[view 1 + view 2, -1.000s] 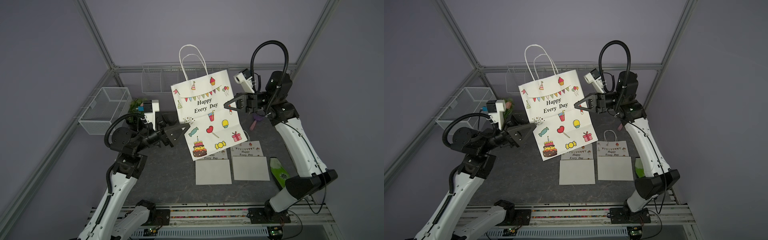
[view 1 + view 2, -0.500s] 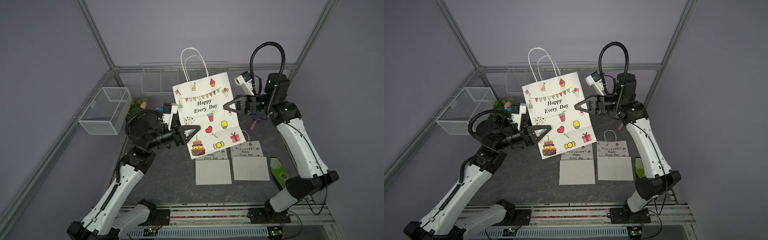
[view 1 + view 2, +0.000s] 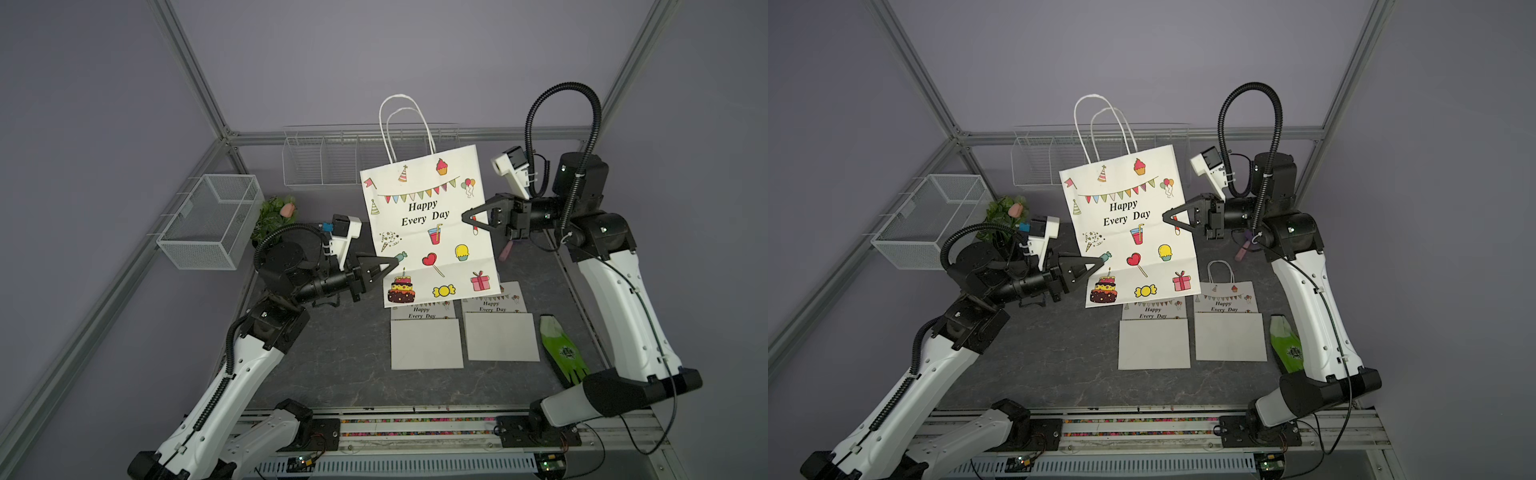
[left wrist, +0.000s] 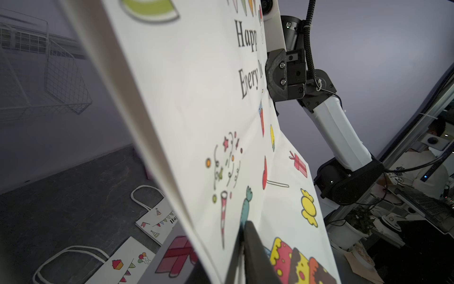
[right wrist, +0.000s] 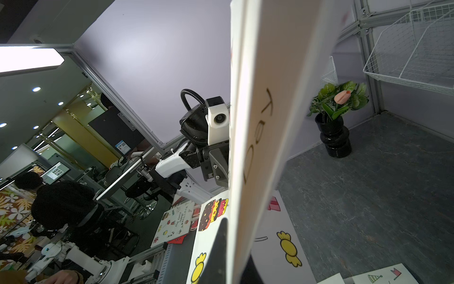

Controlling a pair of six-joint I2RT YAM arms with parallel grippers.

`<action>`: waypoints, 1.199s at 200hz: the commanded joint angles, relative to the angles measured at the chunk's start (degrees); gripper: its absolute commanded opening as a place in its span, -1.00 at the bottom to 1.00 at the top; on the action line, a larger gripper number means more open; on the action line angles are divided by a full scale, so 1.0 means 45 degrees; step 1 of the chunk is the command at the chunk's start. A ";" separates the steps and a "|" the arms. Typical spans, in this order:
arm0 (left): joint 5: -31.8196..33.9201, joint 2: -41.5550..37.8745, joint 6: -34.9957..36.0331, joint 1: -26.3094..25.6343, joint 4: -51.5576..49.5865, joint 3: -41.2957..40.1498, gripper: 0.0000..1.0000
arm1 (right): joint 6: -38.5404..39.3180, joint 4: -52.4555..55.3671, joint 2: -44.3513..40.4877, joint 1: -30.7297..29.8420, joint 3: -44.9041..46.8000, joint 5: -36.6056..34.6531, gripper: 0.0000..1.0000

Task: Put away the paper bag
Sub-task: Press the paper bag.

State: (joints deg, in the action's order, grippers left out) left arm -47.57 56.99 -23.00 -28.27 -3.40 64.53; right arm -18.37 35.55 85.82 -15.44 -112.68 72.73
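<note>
Bags, three by my count, one upright paper bag (image 3: 428, 232) pinched edgewise by my right hand, my left hand (image 3: 395, 262) closing on it, two folded bags (image 3: 427, 343) (image 3: 501, 334) flat on tabletop (image 3: 332, 353).

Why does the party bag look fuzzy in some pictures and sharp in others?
Left wrist view: the paper bag is close to the lens, so its near edge smears. Right wrist view: its edge blurs too, while the flower vase looks sharp. Both top views: farther off, the bag's drawings look crisp.
</note>
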 commanded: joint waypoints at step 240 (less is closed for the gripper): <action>-0.1109 0.0755 -0.2263 -0.0064 0.2124 0.0396 0.21 | -0.0557 -0.2382 -0.2389 -0.0434 0.3255 -0.3305 -0.87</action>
State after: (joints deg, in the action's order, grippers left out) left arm -51.29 60.82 -32.51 -28.32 5.91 65.28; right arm -17.87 30.50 76.62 -17.30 -99.66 59.75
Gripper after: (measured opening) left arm 0.556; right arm 0.068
